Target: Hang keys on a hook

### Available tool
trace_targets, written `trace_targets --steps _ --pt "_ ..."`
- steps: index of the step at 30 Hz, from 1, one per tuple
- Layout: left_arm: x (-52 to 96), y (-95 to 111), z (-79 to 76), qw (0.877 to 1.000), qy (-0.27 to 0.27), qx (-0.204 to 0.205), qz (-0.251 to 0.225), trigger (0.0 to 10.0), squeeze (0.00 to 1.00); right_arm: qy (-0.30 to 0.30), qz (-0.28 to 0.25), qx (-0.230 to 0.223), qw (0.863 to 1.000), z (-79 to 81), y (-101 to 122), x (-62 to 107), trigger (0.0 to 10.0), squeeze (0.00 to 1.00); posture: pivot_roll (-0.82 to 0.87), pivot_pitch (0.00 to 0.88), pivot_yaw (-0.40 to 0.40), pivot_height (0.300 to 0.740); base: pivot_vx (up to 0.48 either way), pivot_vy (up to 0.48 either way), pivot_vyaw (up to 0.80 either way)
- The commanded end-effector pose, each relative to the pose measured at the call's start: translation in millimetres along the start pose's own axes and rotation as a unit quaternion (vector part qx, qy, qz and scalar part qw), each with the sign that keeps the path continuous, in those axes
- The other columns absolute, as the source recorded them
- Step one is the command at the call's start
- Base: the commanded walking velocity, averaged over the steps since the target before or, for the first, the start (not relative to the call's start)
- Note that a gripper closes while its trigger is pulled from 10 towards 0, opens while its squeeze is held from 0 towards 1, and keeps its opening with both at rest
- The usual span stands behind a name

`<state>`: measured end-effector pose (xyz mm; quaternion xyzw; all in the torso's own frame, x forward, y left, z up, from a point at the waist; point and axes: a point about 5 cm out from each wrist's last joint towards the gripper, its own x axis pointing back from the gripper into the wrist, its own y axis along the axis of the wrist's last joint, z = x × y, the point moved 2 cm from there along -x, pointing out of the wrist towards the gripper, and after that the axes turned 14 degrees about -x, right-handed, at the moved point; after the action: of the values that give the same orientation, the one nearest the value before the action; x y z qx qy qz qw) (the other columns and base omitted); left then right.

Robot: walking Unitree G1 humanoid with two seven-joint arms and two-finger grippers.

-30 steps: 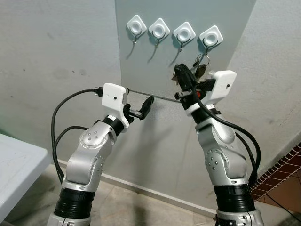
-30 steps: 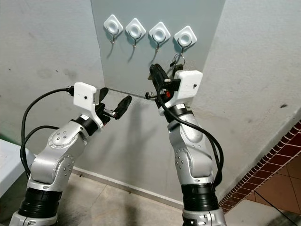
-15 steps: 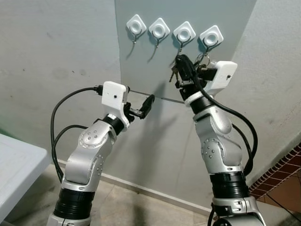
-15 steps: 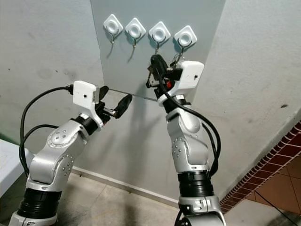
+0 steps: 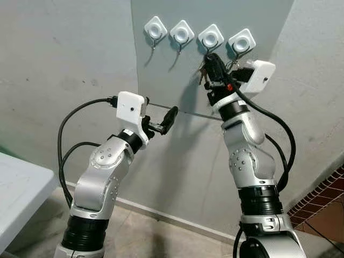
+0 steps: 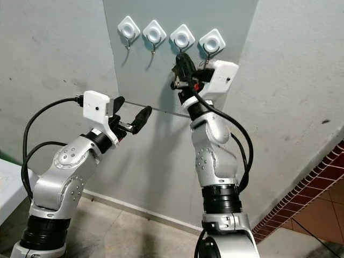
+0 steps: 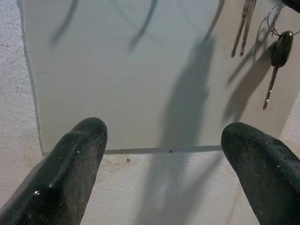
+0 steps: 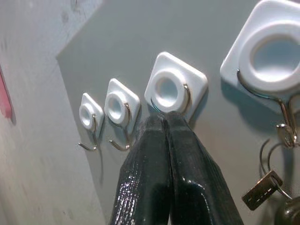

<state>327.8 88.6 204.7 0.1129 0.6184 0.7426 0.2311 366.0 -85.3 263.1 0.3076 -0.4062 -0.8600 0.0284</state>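
Four white hooks sit in a row on a grey wall panel (image 5: pixel 161 64). My right gripper (image 5: pixel 213 57) is raised, its shut fingertips (image 8: pixel 165 119) touching the third hook (image 8: pixel 174 89) from the left. A bunch of silver keys (image 7: pixel 244 21) dangles just beside its fingers. Another set, with a black-headed key (image 7: pixel 280 47) and a ring, hangs from the fourth hook (image 5: pixel 241 41). My left gripper (image 5: pixel 159 124) is open and holds nothing, lower down in front of the panel's bottom edge.
The first hook (image 5: pixel 156 28) and second hook (image 5: pixel 181 34) are bare. A thin dark line runs along the panel's lower edge. A pale table corner (image 5: pixel 16 188) is at the far left, and a brick strip (image 5: pixel 322 199) at the lower right.
My right gripper has risen, from below the third hook up to it, taking the silver keys along. The left arm has stayed put.
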Motion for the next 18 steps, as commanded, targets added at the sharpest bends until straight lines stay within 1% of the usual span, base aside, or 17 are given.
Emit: trace_targets --steps 1,8,12,16,18 --pt "0.6 4.5 1.7 1.000 0.005 -0.002 -0.003 10.0 0.00 0.010 -0.010 -0.005 1.000 4.6 4.3 -5.4 10.0 0.00 -0.01 0.000 -0.020 0.740 0.000 0.000 0.00" --pt "1.0 4.7 2.7 1.000 0.009 0.002 -0.002 10.0 0.00 0.008 -0.014 -0.023 1.000 4.9 5.4 -11.3 10.0 0.00 0.00 0.000 -0.023 0.740 0.000 0.000 0.00" --pt "1.0 5.4 3.1 1.000 0.010 0.004 -0.003 10.0 0.00 0.001 -0.012 -0.049 0.999 3.9 3.8 -13.9 10.0 0.00 0.00 0.000 -0.023 0.740 0.000 0.000 0.00" --pt "1.0 5.7 3.5 1.000 0.012 0.004 -0.003 10.0 0.00 -0.003 -0.013 -0.059 0.998 3.2 3.4 -14.7 10.0 0.00 0.00 0.000 -0.023 0.740 0.000 0.000 0.00" --pt "1.1 5.7 3.7 1.000 0.013 0.005 -0.002 10.0 0.00 -0.007 -0.014 -0.071 0.997 2.4 2.7 -14.6 10.0 0.00 0.00 0.000 -0.022 0.740 0.000 0.000 0.00"
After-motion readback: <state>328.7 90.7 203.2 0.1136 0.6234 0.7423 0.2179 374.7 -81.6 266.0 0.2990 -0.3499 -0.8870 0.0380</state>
